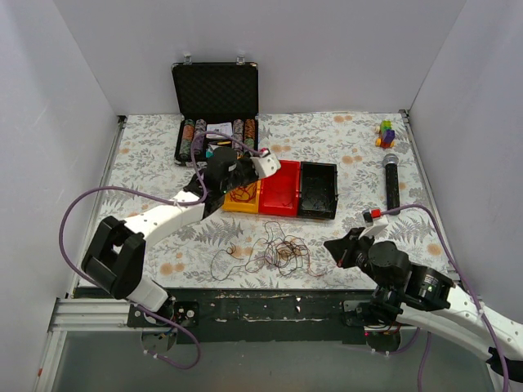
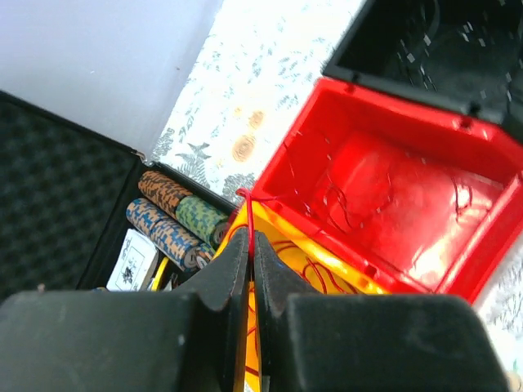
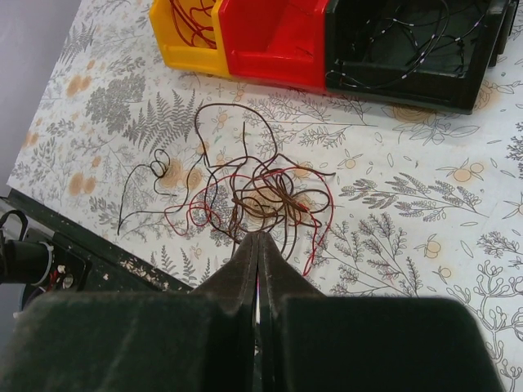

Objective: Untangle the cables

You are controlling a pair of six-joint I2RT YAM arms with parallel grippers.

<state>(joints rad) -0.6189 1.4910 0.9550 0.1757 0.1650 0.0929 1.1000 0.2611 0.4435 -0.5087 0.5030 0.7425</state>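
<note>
The cables (image 1: 278,253) lie as a loose nest of thin red, brown and dark wires on the table's near middle. They also show in the right wrist view (image 3: 270,192). My left gripper (image 1: 235,189) hangs over the yellow bin (image 1: 241,200) and is shut on a thin red cable (image 2: 248,214), which runs up out of its tips (image 2: 250,235). More red wire lies in the yellow bin (image 2: 343,273). My right gripper (image 1: 331,247) is shut just right of the nest, its tips (image 3: 258,237) short of the wires.
A red bin (image 1: 280,189) and a black bin (image 1: 319,192) stand right of the yellow one, each holding thin wires. An open poker chip case (image 1: 214,102) stands at the back. A microphone (image 1: 392,181) and toy blocks (image 1: 386,132) lie at the right.
</note>
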